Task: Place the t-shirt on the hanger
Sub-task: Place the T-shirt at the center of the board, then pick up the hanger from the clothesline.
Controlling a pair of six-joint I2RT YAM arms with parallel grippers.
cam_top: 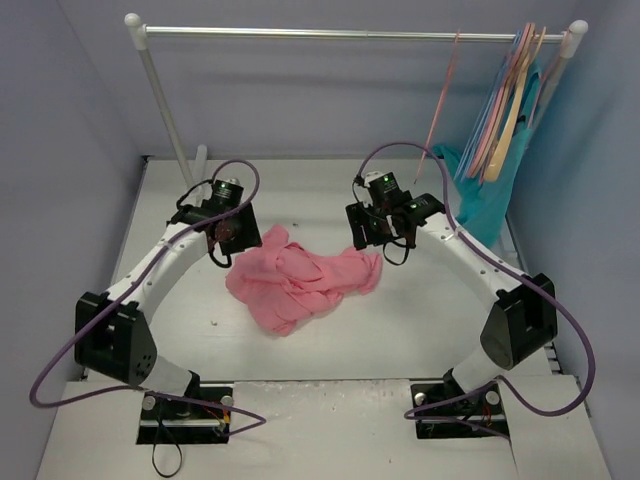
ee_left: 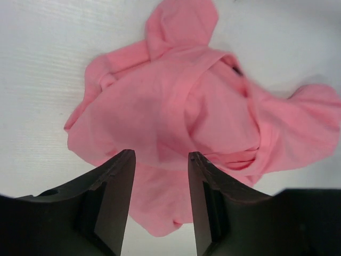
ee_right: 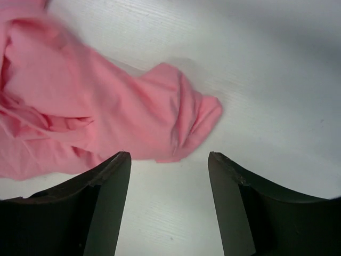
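Well, the shirt point(cam_top: 300, 280) lay in a crumpled heap in the middle of the surface point(cam_top: 430, 330), between the two arms. The hanger point(cam_top: 441, 100) hung on the rail point(cam_top: 350, 34) at the back, well apart from it, just left of a bunch of thicker hangers point(cam_top: 508, 100) and a teal garment point(cam_top: 490, 200). The left fingers point(ee_left: 114, 181) stood parted over the heap's left side, pink cloth showing in the gap but nothing pinched. The right fingers point(ee_right: 109, 181) were likewise apart, over bare surface just beside the shirt's right end, holding nothing.

To my eye the cloth was light, soft and limp. It would sag wherever it was lifted, and a pinch on one fold would likely drag the whole heap. I'd have taken hold at the shoulders, one to each arm, so the neck could open for the hanger.

Trouble was, the neck was hard to find. A dark fleck by a folded edge in the left wrist view might have been the collar label, but I couldn't be sure. Sleeves and hem were lost in the folds, and the hanger's hook was too thin to make out.
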